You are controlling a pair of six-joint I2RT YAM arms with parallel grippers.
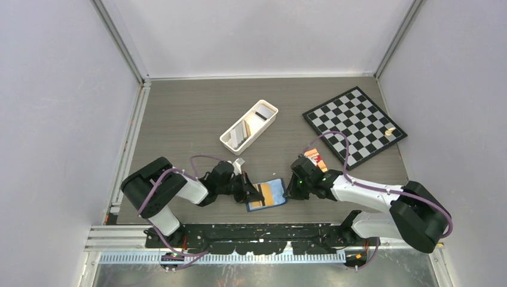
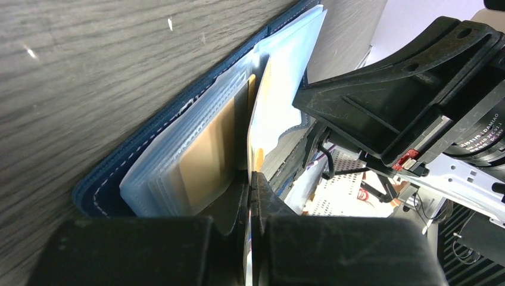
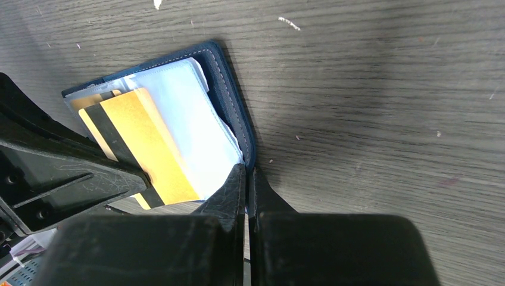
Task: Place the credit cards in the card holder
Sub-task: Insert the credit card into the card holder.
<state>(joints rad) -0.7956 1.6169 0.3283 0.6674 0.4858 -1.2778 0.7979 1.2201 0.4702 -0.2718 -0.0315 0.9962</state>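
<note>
Left gripper [image 2: 250, 179] is pinched shut on a gold card [image 3: 146, 140], which lies partly over the open card holder [image 3: 229, 89]. The holder lies flat on the table [image 3: 387, 119] near the front edge, between both arms. Right gripper [image 3: 246, 176] is pressed together on the holder's near corner and looks to be pinching the cover. More credit cards [image 1: 242, 128] sit in the white tray [image 1: 267, 125] further back

Risks: the clear sleeves are floppy and stacked, so the card edge could ride over a sleeve mouth instead of entering it. A harder push could buckle a sleeve, or drag the holder if the right grip slips. The grippers are very close and could knock

Views: left wrist shows the card edge-on against fanned sleeves, with a tan card [image 2: 205, 161] in a pocket; cannot tell if the gold card's tip is inside one. Right wrist and top views show the card's face, black stripe and corner grip. Only the top view shows the tray
</note>
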